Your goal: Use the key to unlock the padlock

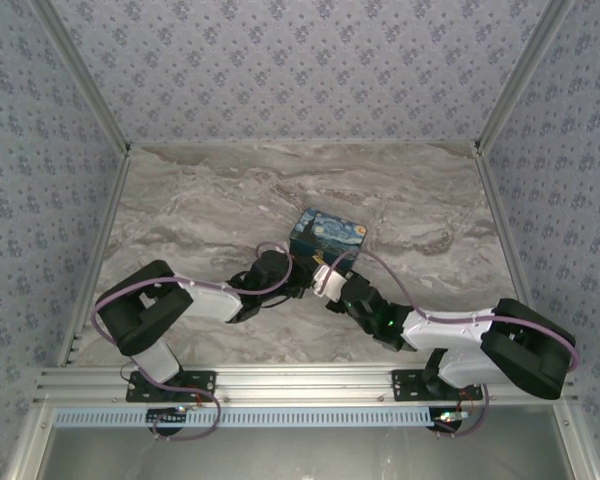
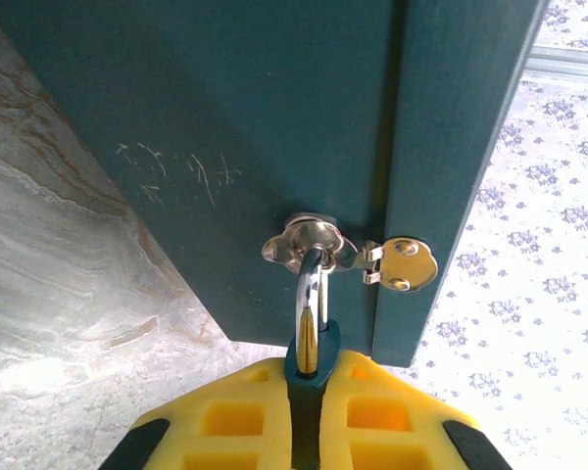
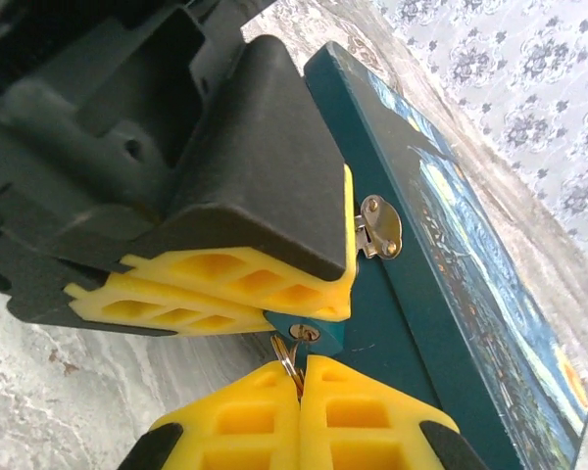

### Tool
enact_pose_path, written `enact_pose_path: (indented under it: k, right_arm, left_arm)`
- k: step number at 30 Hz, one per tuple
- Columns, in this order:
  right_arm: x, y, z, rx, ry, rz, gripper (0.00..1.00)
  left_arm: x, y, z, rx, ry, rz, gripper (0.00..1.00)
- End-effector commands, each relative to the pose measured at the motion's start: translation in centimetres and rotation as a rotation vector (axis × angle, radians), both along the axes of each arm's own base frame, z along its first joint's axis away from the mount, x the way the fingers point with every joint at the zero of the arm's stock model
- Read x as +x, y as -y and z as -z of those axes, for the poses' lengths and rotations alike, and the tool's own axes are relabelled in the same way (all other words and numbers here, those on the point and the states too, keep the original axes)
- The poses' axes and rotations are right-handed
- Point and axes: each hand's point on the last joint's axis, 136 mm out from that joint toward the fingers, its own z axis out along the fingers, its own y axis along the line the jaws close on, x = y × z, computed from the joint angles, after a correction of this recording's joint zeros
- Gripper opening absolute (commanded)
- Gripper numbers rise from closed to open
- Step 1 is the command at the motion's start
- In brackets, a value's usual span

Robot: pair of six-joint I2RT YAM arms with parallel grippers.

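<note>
Veined marble table (image 1: pixel 200 200), small blue padlock (image 2: pixel 312 343)

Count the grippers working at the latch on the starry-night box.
2. The left gripper is shut on the blue padlock hanging from the hasp. The right gripper, at the padlock's keyhole end, is shut on the key. None seem hidden.
</note>
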Motion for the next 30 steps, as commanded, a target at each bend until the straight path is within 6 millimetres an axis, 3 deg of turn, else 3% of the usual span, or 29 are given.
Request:
enact_pose_path:
  k: [1, 14, 22, 30]
  right_arm:
    - [1.1, 0.2, -1.9, 0.204, -0.043, 0.091, 0.00]
    - [0.9, 2.2, 0.4, 0.434, -0.312, 0.206, 0.00]
    - [0.8, 3.6, 0.3, 0.664, -0.469, 0.296, 0.00]
    - [0.8, 3.8, 0.9, 0.684, -0.510, 0.324, 0.00]
  left_arm:
    - [0.3, 0.8, -2.7, -0.069, 0.039, 0.013, 0.00]
    - [0.4, 0.8, -2.2, -0.053, 0.037, 0.009, 0.00]
    - [0.5, 1.2, -1.7, -0.062, 0.027, 0.013, 0.00]
    - [0.6, 1.5, -1.5, -0.063, 0.024, 0.017, 0.00]
